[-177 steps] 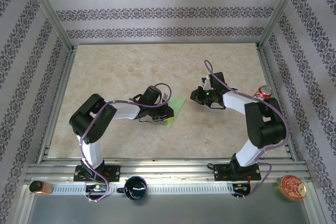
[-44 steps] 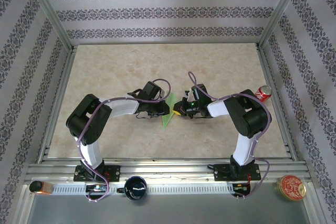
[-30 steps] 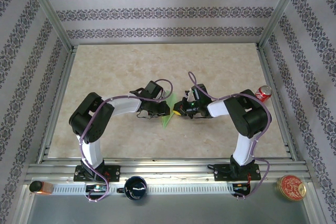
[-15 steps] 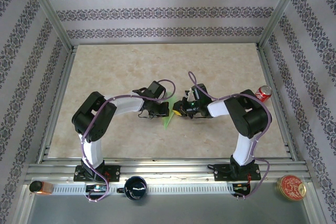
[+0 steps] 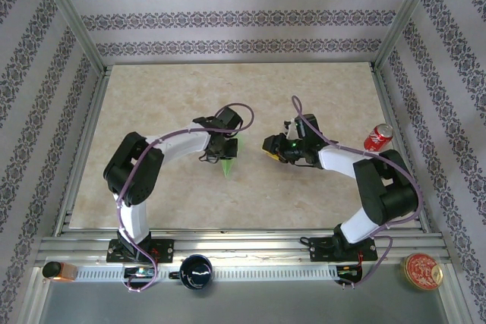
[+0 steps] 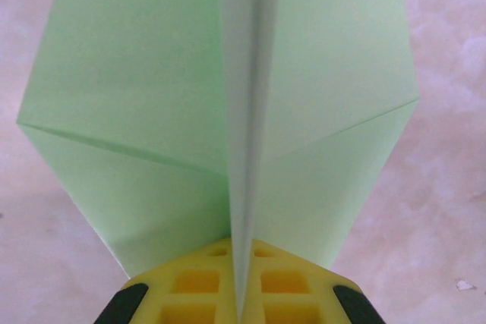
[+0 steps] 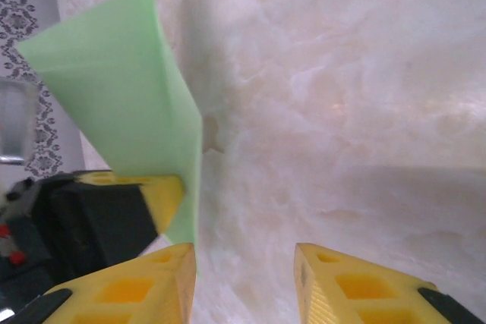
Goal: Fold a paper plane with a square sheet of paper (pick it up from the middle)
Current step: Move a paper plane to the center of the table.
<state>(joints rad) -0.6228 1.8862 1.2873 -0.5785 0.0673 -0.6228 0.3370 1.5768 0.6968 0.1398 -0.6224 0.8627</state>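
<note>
Paper plane [image 5: 228,166] | left end effector [image 5: 227,149] pinching its crease, tip points nearward | right end effector [image 5: 268,146] open, empty, just off to its right

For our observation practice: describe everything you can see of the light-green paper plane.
The paper plane is thin, light-green folded paper with a raised centre fold and slanting creases across both wings. It tapers to a point aimed at the table's near edge. The left gripper pinches its centre fold between yellow fingers.

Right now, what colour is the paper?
Light green; the paper shows best in the left wrist view.
</note>
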